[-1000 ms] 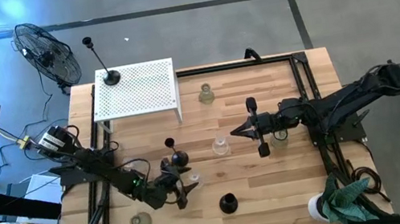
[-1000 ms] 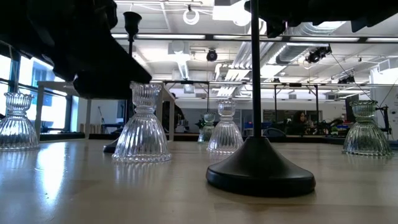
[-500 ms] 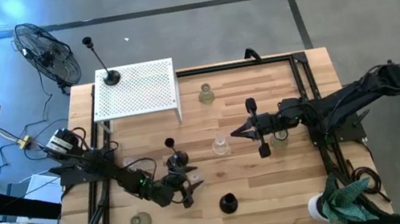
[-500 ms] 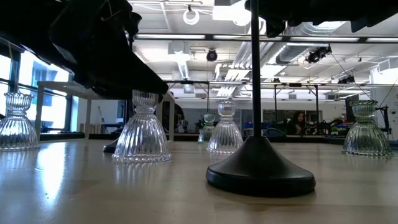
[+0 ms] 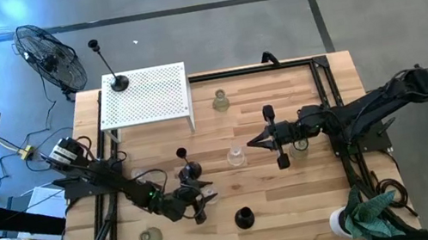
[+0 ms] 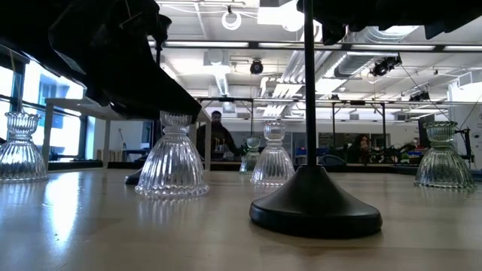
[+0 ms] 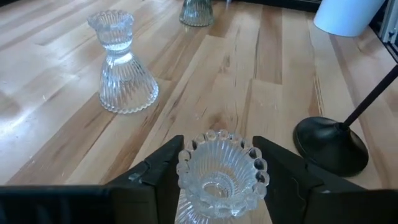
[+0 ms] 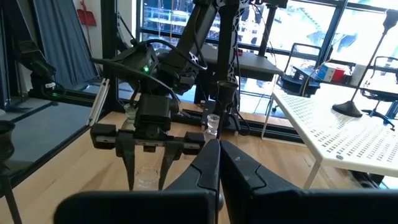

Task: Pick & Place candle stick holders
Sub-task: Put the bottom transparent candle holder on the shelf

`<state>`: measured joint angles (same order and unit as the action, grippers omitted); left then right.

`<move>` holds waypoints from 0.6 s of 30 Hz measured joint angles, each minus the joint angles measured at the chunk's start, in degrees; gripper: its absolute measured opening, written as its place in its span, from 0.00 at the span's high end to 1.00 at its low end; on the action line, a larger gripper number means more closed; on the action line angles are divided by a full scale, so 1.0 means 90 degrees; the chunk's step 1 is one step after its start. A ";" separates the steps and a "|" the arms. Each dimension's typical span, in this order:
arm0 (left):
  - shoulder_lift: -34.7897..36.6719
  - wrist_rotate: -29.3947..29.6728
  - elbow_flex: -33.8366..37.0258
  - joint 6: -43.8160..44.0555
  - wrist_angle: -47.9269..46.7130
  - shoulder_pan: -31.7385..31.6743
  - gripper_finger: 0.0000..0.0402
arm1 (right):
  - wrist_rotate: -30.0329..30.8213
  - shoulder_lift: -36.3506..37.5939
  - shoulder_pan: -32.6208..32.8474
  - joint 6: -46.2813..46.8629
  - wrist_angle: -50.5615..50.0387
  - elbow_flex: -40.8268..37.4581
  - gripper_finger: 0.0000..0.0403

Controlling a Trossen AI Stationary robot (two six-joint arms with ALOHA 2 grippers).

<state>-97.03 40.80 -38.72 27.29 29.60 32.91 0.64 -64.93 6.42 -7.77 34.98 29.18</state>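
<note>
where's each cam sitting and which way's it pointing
High: overhead, straight down on the table; both arms show.
Low: table height, level across; left arm overhead.
Left wrist: looks past the left gripper straddling a glass holder.
Right wrist: over the shut right gripper at the left arm.
Shared: that glass holder also shows in the low view.

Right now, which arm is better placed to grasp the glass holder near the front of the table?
Left. The left gripper already has its fingers either side of the glass holder, closed on it. The right gripper is shut, farther back.
</note>
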 joint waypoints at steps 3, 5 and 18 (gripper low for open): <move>0.0219 -0.0062 0.0002 -0.0202 0.0014 0.0137 0.57 | -0.0002 0.0000 0.0000 0.0000 0.0000 0.0001 1.00; 0.0444 -0.0211 0.0002 -0.0366 -0.0067 0.0275 0.57 | -0.0002 0.0000 0.0000 0.0000 0.0000 -0.0002 1.00; 0.2437 0.0385 0.0000 -0.0029 -0.2178 0.1727 0.58 | -0.0004 -0.0002 0.0000 0.0028 -0.0002 0.0000 1.00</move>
<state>-75.09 44.26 -38.72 27.03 9.99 48.46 0.61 -64.95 6.42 -7.52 34.96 29.18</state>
